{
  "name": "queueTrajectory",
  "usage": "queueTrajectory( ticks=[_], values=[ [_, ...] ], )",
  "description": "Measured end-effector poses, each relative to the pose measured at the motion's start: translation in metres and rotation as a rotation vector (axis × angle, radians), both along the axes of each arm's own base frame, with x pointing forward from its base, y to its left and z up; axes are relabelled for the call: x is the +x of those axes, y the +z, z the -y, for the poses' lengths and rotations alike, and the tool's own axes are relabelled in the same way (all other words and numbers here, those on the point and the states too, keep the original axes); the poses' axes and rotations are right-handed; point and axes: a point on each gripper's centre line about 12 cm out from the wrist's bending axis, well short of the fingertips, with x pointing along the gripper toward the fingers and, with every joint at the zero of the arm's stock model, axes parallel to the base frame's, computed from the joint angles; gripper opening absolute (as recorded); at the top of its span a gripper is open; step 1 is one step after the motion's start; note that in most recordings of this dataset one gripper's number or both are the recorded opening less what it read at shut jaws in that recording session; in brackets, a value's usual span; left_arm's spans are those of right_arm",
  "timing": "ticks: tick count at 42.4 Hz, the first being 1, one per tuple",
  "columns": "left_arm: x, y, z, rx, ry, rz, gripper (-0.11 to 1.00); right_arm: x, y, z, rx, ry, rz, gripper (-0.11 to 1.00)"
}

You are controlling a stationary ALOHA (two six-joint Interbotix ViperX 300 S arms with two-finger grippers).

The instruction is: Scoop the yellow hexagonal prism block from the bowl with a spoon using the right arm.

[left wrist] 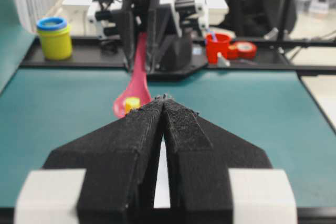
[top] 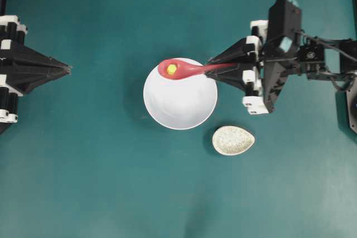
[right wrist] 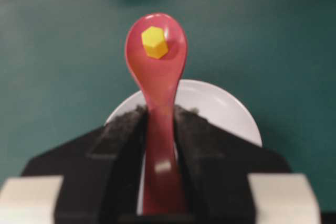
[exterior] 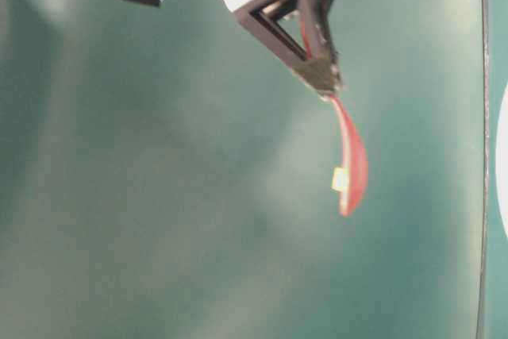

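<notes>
My right gripper (top: 213, 68) is shut on the handle of the pink-red spoon (top: 187, 69), which it holds out level above the far rim of the white bowl (top: 180, 101). The yellow hexagonal prism block (top: 172, 69) lies in the spoon's scoop (right wrist: 156, 43). In the right wrist view the block (right wrist: 154, 41) rests near the scoop's tip, with the bowl (right wrist: 231, 111) below and behind the jaws. The table-level view shows the spoon (exterior: 352, 160) hanging from the gripper with the block (exterior: 340, 179) on it. My left gripper (top: 68, 69) rests at the left edge, shut and empty.
A speckled off-white spoon rest (top: 233, 140) lies on the teal table just right of the bowl's near side. In the left wrist view a yellow jar (left wrist: 54, 36) and a red cup (left wrist: 217, 46) stand beyond the table's far edge.
</notes>
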Motion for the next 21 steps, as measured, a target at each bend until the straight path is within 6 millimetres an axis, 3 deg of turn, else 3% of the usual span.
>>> queueTrajectory(
  ticks=[21],
  values=[
    [-0.0001,0.0009,0.0003,0.0,-0.002,0.008,0.0,-0.0053,0.0041,-0.0003,-0.006,0.0,0.029,0.24]
  ],
)
